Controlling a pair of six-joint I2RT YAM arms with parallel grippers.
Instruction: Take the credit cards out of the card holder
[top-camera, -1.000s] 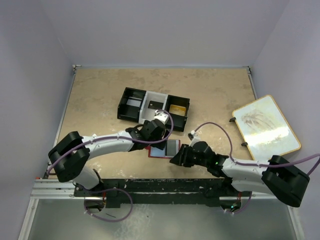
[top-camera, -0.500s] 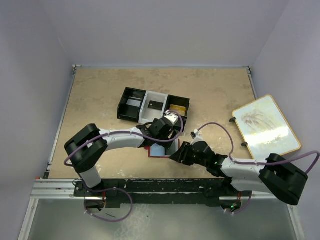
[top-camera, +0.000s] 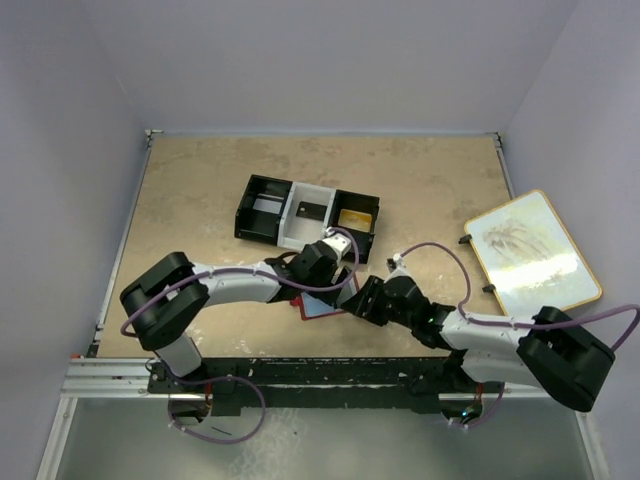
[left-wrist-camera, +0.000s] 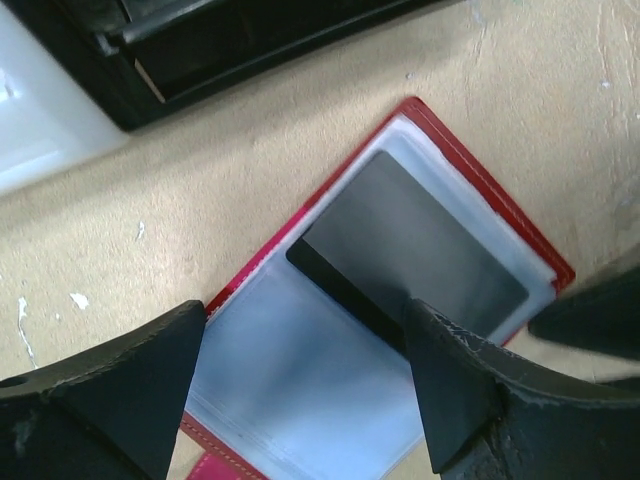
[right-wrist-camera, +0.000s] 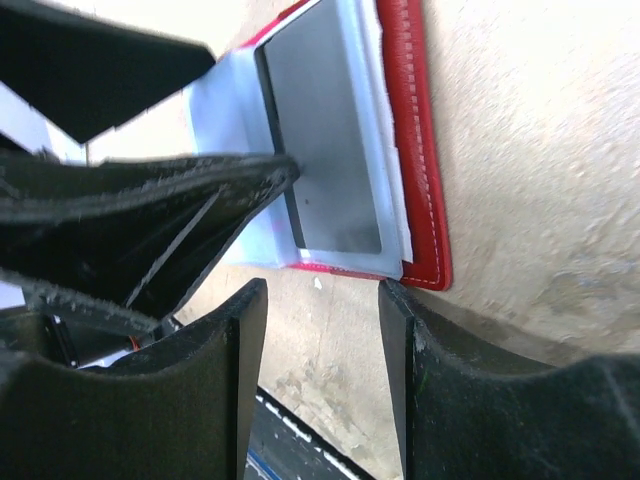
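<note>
1. Black-and-white tray (top-camera: 243, 212): the landmark.
2. Left gripper (left-wrist-camera: 303, 330) hovers just on the tray's near side, jaws wide apart; right gripper (right-wrist-camera: 322, 300) beside it, also apart, empty.
3. Red card holder (right-wrist-camera: 420, 150) lies open beneath both; it looks soft and may slide.
4. Dark credit card (left-wrist-camera: 410, 250) sits in its sleeve and is probably stiff and slick; pinch its exposed edge.

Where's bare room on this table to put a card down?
Free: tan tabletop between the black-and-white three-compartment tray and the wood-rimmed board, and behind the tray. Crowded: near middle, where left gripper and right gripper meet over the red folding card holder.
</note>
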